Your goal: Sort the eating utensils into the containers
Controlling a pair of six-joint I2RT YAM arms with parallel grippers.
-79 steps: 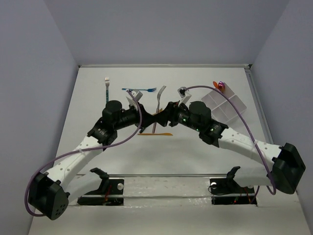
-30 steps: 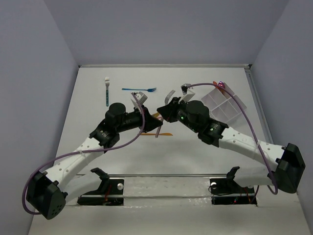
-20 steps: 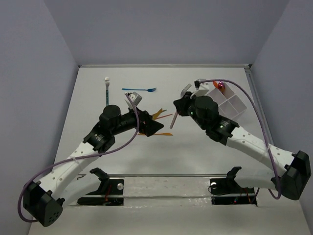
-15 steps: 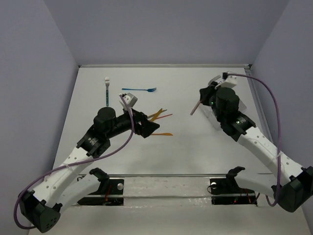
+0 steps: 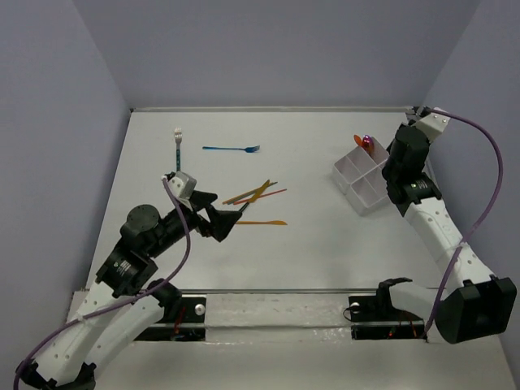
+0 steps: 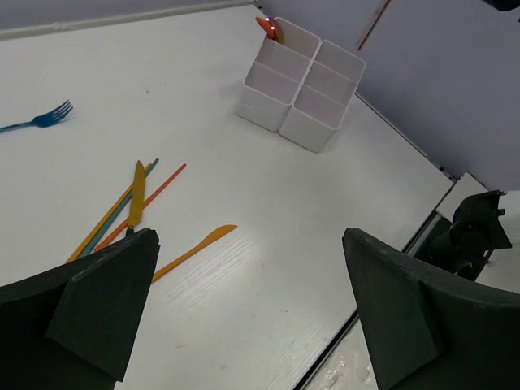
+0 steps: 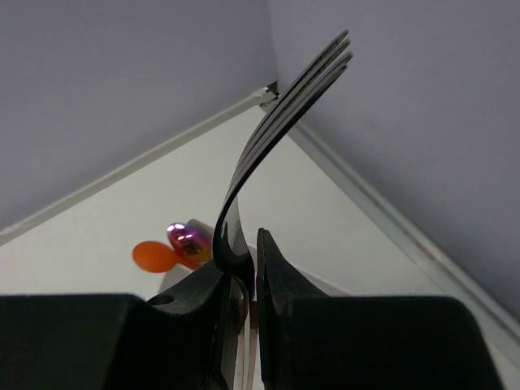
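A dark fork, clamped upright in the right gripper, hovers by the divided container. Delivery looks under way, and next it must be lowered into a compartment. The left gripper gapes empty near loose utensils on the bench.

The left gripper, closed on the fork at mid-table a moment ago, has let go, spread its jaws wide and drawn back toward the near left. The right gripper has taken the fork and swung it off to the far right, where it now pinches the handle by the wall, close to the box.
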